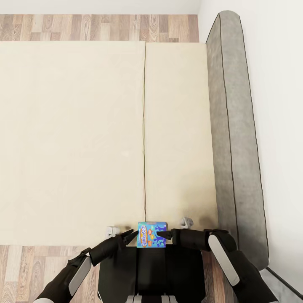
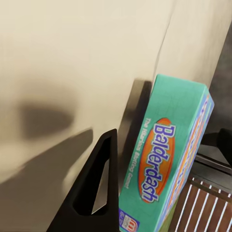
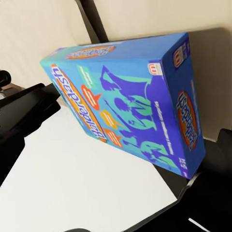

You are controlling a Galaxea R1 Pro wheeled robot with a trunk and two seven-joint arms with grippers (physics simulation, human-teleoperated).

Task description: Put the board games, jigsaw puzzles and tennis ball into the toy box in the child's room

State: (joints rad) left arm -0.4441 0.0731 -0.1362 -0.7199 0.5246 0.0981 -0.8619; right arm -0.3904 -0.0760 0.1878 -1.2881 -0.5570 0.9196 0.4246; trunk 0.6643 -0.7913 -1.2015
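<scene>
Both grippers, left (image 1: 131,236) and right (image 1: 165,234), are at 1 blue board game (image 1: 151,235) at the bed (image 1: 84,139) edge, and neither jaw pair, gap unclear, is clearly gripping it

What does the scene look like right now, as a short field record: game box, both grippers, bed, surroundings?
view: head camera looks down on the bed
board game: blue Balderdash box at the mattress's near edge, in front of the robot's trunk
left gripper: at the box's left side, contact unclear
right gripper: at the box's right side, contact unclear
grip state: cannot tell for either
mattress: beige, bare apart from the box
headboard: grey, on the right
floor: wood planks
</scene>
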